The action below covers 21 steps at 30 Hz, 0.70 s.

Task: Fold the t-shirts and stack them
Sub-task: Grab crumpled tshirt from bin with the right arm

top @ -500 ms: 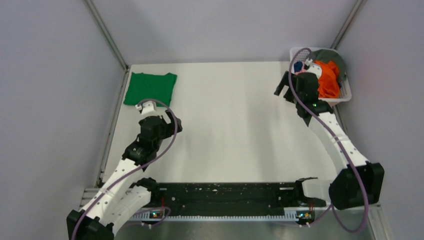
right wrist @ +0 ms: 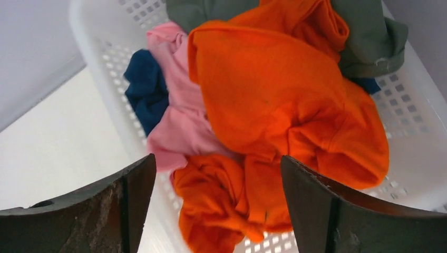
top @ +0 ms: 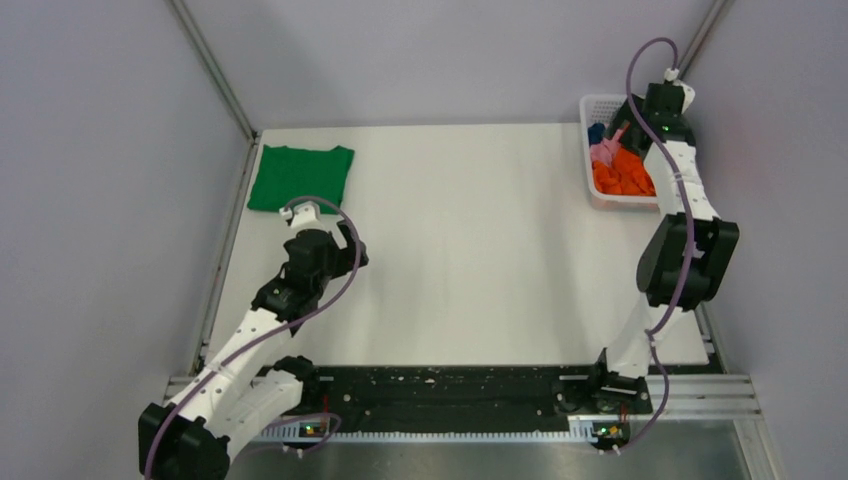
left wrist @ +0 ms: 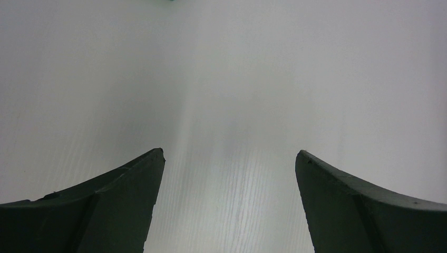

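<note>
Orange t-shirt [right wrist: 284, 105] sits topmost in the basket [right wrist: 416, 79], pink t-shirt [right wrist: 174, 116] tucked beside it. My right end effector [right wrist: 217, 158] hangs just above the basket, fingers [right wrist: 105, 211] apart; I should pinch one orange fold only, clear of pink.

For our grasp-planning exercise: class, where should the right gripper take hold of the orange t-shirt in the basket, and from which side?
Probably its raised upper fold, from straight above: the orange t-shirt lies crumpled uppermost, and the walls of the basket block sideways approaches.
</note>
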Each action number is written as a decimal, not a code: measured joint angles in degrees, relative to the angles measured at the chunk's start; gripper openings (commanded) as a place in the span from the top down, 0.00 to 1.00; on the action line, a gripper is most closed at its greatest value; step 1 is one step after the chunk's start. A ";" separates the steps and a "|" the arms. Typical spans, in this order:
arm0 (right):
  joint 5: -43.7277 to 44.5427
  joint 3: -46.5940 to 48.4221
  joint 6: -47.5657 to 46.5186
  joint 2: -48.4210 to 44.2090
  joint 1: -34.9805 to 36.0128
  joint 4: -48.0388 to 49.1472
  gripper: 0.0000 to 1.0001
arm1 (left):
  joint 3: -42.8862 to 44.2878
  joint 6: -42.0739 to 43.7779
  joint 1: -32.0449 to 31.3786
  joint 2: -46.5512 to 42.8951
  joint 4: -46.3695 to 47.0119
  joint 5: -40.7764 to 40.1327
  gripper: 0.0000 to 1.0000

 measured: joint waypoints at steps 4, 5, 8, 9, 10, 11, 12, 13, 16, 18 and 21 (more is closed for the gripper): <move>-1.44 8.37 -0.39 8.92 -2.51 -1.70 0.22 | 0.00 0.02 0.00 1.05 0.00 0.00 0.01; -1.55 9.77 -0.52 10.60 -2.80 -2.03 0.23 | 0.00 0.02 0.00 1.16 0.00 -0.02 0.01; -1.29 14.64 -0.98 16.22 -3.19 -2.89 0.25 | 0.02 0.07 0.00 1.40 0.02 -0.04 0.01; -1.07 15.45 -1.01 17.29 -3.19 -2.89 0.27 | 0.02 0.15 0.00 1.49 0.00 -0.09 0.01; -0.70 16.44 -1.01 18.62 -3.15 -2.95 0.29 | 0.02 0.17 0.00 1.51 0.00 -0.09 0.01; -0.24 17.33 -1.01 19.82 -3.15 -3.19 0.30 | 0.02 0.17 0.00 1.51 0.00 -0.11 0.01; 0.24 18.03 -1.03 20.76 -3.15 -3.23 0.32 | 0.02 0.17 0.00 1.51 0.00 -0.15 0.01; 0.81 18.51 -1.05 21.55 -3.15 -3.21 0.35 | 0.02 0.20 0.00 1.51 0.00 -0.24 0.01; 2.64 18.82 -1.40 22.36 -3.15 -3.26 0.47 | 0.11 0.20 0.00 1.53 0.00 -0.26 0.01; 3.58 19.06 -1.88 22.47 -3.15 -3.06 0.58 | 0.20 0.20 0.00 1.53 0.00 -0.28 0.01; 4.52 19.37 -2.16 22.49 -3.26 -2.84 0.84 | 0.33 0.20 0.00 1.53 0.00 -0.46 0.01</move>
